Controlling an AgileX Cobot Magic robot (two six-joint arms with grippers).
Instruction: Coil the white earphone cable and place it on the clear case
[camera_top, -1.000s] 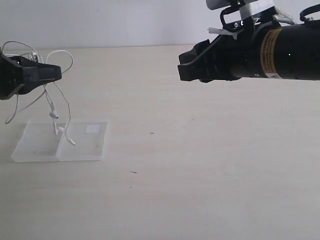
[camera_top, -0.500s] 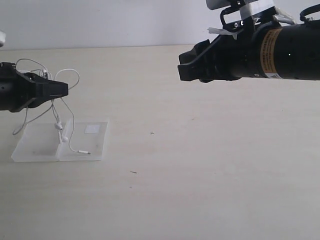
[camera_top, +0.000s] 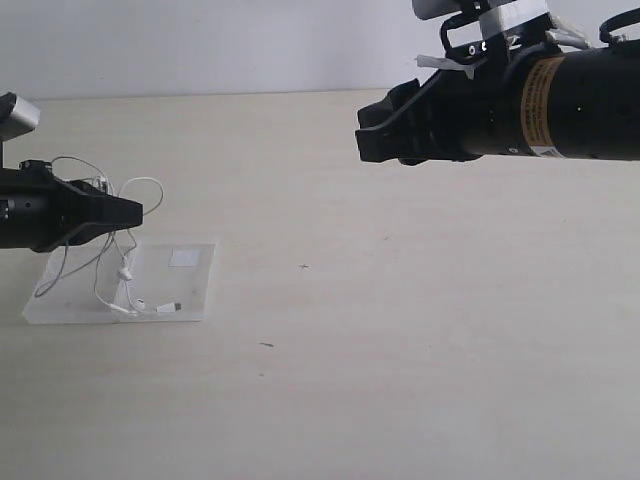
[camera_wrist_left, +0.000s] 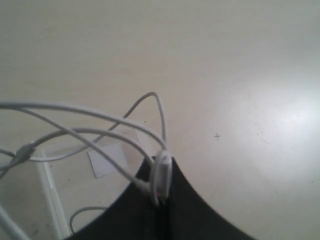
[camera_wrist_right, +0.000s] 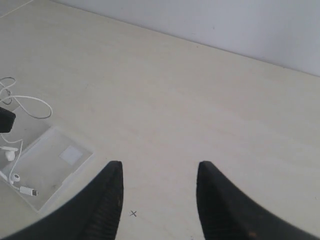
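The pale worktop carries the clear case, which lies opened flat at the left of the exterior view, with a small white label on its right half. The right arm reaches in level and high. Its right pincer is well apart from the case, the jaws standing wide with nothing between them. The left pincer is held low over the case's far edge, clamped on the white earphone cable. The cable's loops hang down from it, and the earbuds and plug end rest on the case. Only the left wrist view shows the grip itself: a small white oblong part of the cable is pinched at the tips.
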